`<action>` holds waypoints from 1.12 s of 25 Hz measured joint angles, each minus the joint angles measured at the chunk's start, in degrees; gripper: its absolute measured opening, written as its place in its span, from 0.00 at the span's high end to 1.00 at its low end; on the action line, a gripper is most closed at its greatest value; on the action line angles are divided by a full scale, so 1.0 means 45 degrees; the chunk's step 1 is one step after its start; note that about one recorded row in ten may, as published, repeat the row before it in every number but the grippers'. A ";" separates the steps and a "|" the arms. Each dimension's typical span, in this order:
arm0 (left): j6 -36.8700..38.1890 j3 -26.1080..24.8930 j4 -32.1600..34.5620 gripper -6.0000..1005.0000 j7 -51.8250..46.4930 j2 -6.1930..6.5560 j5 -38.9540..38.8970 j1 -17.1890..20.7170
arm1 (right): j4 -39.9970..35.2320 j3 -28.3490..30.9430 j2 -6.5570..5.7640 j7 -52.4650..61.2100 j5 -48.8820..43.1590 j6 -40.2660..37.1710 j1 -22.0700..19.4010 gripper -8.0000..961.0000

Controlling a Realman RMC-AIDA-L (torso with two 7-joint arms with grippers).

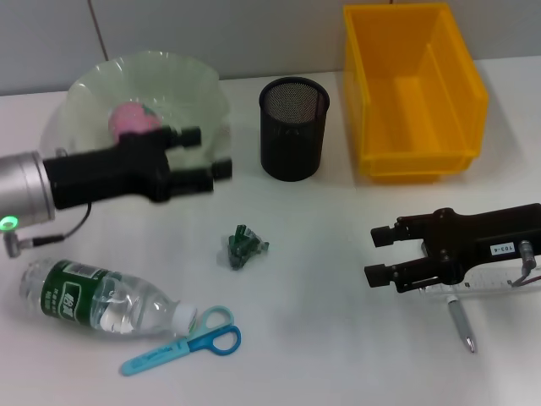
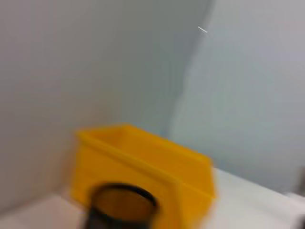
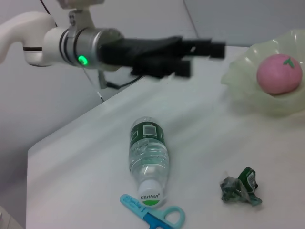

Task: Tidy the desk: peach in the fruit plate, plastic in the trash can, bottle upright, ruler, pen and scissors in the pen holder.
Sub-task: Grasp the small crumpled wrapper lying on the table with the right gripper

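Left gripper [image 1: 211, 152]: fingers spread apart, holding nothing; hangs in front of the fruit plate, pointing toward the pen holder.
Right gripper [image 1: 378, 255]: fingers parted, nothing between them; low over the table on the right, above the ruler and pen.
Peach [image 1: 133, 119]: pink, lying in the fruit plate, partly hidden behind the left arm.
Fruit plate [image 1: 190, 85]: pale green, wavy rim, at the back left of the table.
Pen holder [image 1: 293, 128]: black mesh cup, upright, between the fruit plate and the yellow bin.
Yellow bin [image 1: 414, 89]: open box at the back right, just beside the pen holder.
Plastic [image 1: 243, 246]: crumpled green scrap on the table, near the middle, apart from both grippers.
Bottle [image 1: 106, 299]: clear, green label, lying on its side at the front left, cap toward the scissors.
Scissors [image 1: 188, 340]: blue handles, flat on the table, touching or just beside the bottle cap.
Ruler [image 1: 478, 285]: clear strip lying under the right gripper.
Pen [image 1: 461, 324]: grey, lying across the ruler, tip toward the front edge.
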 joint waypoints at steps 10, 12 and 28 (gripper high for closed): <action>0.3058 -0.0005 0.0630 0.16 -0.1076 0.0204 0.3112 -0.0096 | -0.0001 -0.0089 -0.0074 0.0173 -0.0022 -0.0054 0.0020 0.15; 0.3578 -0.0002 0.0934 0.16 -0.1263 0.0214 0.3464 0.0020 | -0.0003 -0.0088 -0.0077 0.0213 -0.0044 -0.0077 0.0020 0.15; 0.3577 -0.0002 0.1334 0.16 -0.1166 0.0152 0.4059 0.0366 | -0.1007 -0.0600 -0.0012 0.4484 -0.0367 -0.0300 0.1704 0.15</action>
